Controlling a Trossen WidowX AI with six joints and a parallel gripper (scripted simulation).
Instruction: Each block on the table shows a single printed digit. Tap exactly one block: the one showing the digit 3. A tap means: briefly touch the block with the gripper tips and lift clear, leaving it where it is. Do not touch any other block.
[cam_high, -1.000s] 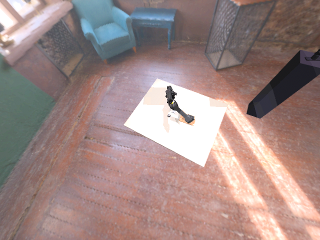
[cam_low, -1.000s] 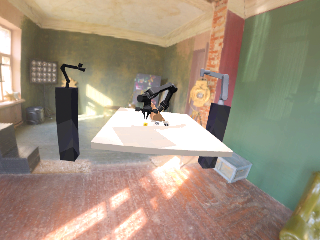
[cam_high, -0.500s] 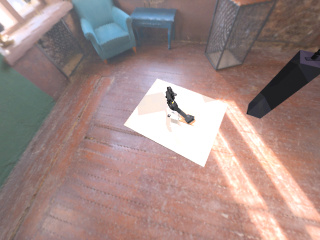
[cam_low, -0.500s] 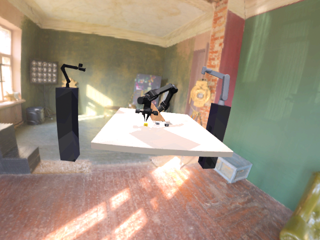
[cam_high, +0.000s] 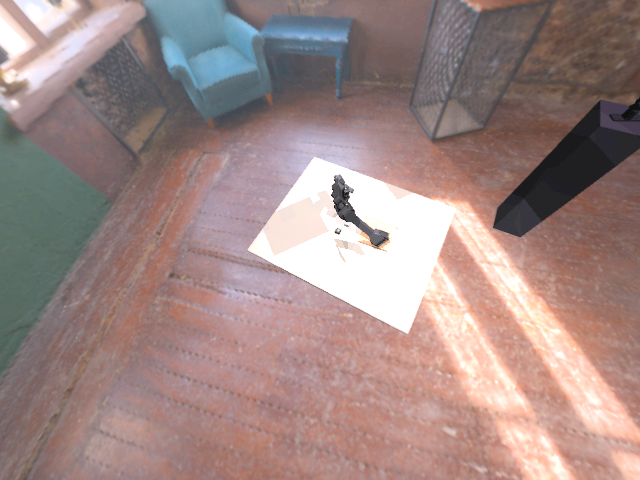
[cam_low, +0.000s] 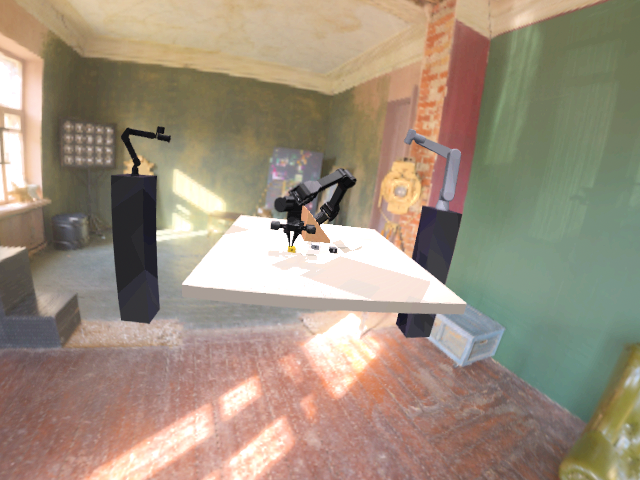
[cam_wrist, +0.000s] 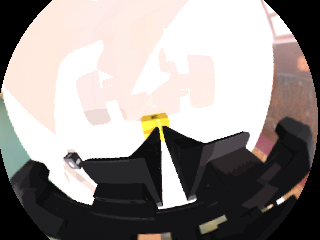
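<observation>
End effector (cam_wrist: 162, 135) at yellow block (cam_wrist: 155, 122), dark block (cam_wrist: 72, 159) apart
</observation>
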